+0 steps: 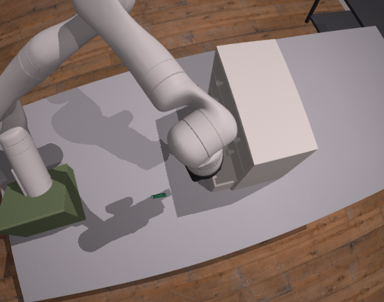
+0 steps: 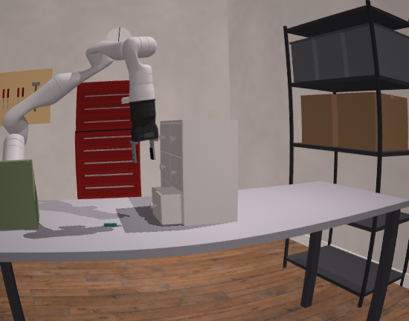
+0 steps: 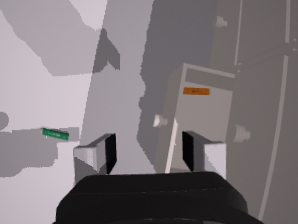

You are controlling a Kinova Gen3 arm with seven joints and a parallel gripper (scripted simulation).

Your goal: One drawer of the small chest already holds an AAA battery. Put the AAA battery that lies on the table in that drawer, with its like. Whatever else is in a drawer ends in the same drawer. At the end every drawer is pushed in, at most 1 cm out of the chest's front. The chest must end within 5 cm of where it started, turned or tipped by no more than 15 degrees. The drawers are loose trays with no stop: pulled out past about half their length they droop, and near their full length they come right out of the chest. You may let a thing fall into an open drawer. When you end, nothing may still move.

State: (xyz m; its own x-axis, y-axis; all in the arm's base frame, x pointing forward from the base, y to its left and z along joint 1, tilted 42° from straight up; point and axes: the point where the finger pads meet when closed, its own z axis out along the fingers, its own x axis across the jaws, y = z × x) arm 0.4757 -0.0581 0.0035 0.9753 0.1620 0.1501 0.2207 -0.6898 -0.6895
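Observation:
A small white chest (image 1: 263, 105) stands on the grey table; it also shows in the side view (image 2: 206, 171). Its bottom drawer (image 2: 166, 205) is pulled out a little; the wrist view shows it open (image 3: 202, 112) with an orange thing (image 3: 196, 91) lying inside near the back. A green AAA battery (image 1: 158, 196) lies on the table left of the chest, also seen in the side view (image 2: 110, 224) and the wrist view (image 3: 55, 133). My gripper (image 2: 142, 153) is open and empty, pointing down, high above the pulled-out drawer's front; its fingers show in the wrist view (image 3: 149, 156).
The arm's green base block (image 1: 36, 204) stands at the table's left end. The other drawers (image 2: 171, 152) sit flush in the chest's front. A black shelf rack (image 2: 355, 122) stands beyond the table on the right.

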